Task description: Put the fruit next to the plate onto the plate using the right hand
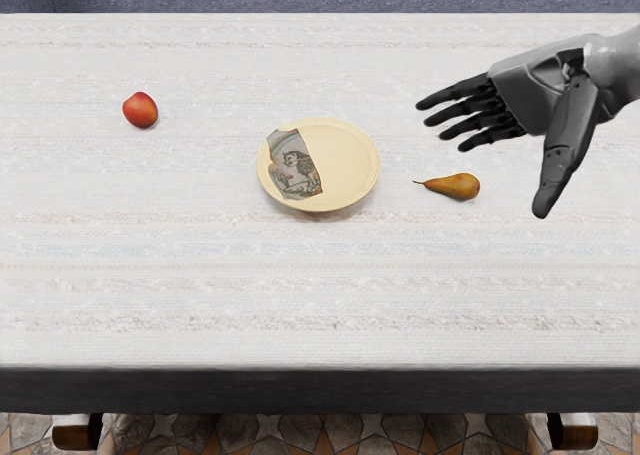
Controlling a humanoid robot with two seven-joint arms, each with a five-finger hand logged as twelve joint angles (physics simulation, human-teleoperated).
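Where the right arm comes in from the picture's right edge, the right hand [525, 100] hangs over the far right part of the table [320, 295]. Its four dark fingers [455, 91] are stretched out and slightly spread toward the left, and the thumb [557, 170] points down toward the near edge; it grasps nothing. It seems to float clear of the surface, though from this slanted view its height is hard to judge. Below and left of the fingertips, apart from them, the pear [452, 186] lies on its side on the table, its stem pointing left toward the plate [350, 160]. Pear and plate are near each other but do not touch. The plate is round and cream-coloured, with a picture patch on its left part. Well apart, far to the left, a red apple [140, 109] rests on the table.
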